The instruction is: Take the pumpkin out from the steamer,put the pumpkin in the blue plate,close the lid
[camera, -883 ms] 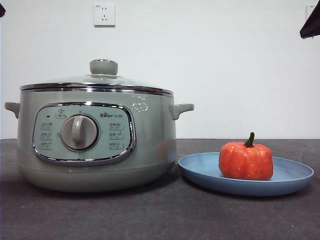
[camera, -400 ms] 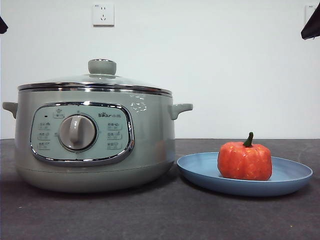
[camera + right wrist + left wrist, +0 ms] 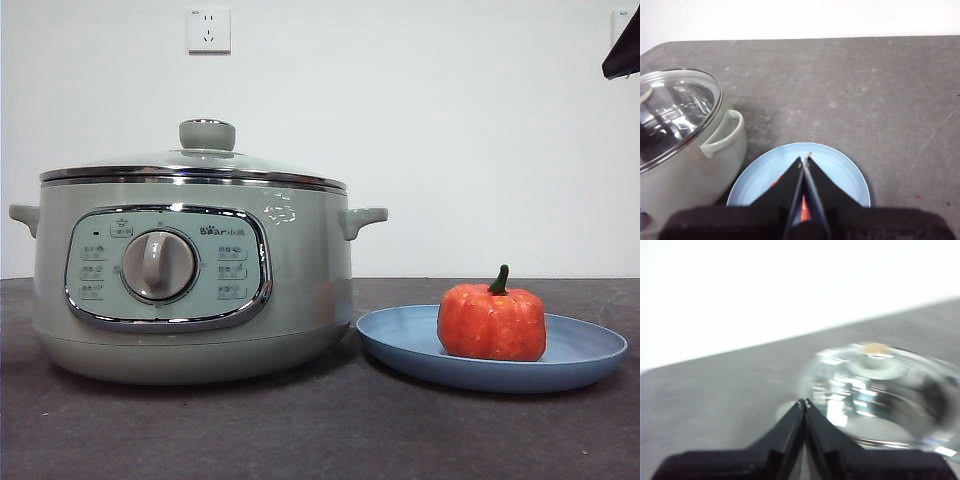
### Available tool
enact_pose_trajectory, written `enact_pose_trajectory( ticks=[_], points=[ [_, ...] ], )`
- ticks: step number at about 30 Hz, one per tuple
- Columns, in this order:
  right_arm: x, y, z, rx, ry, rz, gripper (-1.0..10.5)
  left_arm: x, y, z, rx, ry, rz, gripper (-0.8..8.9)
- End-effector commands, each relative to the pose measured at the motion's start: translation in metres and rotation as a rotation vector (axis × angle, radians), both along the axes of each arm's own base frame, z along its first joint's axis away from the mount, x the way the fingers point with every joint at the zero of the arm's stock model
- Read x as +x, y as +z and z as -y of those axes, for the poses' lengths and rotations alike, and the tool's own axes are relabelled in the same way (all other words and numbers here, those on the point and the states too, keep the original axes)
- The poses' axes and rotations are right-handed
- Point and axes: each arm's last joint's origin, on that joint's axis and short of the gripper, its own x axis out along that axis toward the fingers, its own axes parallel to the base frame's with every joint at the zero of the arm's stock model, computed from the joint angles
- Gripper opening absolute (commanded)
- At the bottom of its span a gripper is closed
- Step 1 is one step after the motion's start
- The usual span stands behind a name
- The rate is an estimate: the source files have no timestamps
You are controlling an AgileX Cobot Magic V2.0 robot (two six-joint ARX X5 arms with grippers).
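Observation:
The pale green steamer [image 3: 190, 290] stands at the left with the glass lid [image 3: 200, 162] seated on its rim, knob [image 3: 207, 134] up. To its right the orange pumpkin [image 3: 491, 320] sits upright in the blue plate [image 3: 590, 350]. My left gripper [image 3: 804, 401] is shut and empty, raised above the lid [image 3: 875, 395], which shows blurred. My right gripper [image 3: 805, 159] is shut and empty, high over the blue plate [image 3: 840, 170]; its jaws hide most of the pumpkin. In the front view only one black arm tip [image 3: 625, 50] shows, at the top right corner.
A dark grey table [image 3: 320, 430] carries everything, with a white wall and a socket [image 3: 208, 29] behind. The steamer's side handle [image 3: 722, 135] points toward the plate, with a small gap between them.
The black arm tip at the front view's top left corner has gone out of view. Steamer, lid, pumpkin and plate have not moved.

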Motion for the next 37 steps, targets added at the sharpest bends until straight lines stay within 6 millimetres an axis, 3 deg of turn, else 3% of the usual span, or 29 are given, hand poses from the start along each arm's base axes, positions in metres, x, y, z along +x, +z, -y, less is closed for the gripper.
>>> enact_pose_trajectory(
  ticks=[1, 9, 12, 37],
  points=[
    [0.000, -0.001, 0.000, 0.009, -0.006, -0.002, -0.2, 0.009, -0.028, -0.003, -0.016, 0.093, 0.017, -0.03],
    [0.000, -0.002, 0.000, 0.009, -0.006, -0.002, -0.2, 0.037, -0.113, -0.007, -0.039, 0.187, -0.040, -0.03],
    [0.000, -0.001, 0.000, 0.009, -0.006, -0.002, -0.2, 0.042, -0.135, -0.007, -0.084, 0.193, -0.096, -0.03],
    [0.000, -0.002, 0.000, 0.004, -0.006, -0.010, -0.2, 0.042, -0.135, -0.007, -0.103, 0.196, -0.091, -0.03]
  ],
)
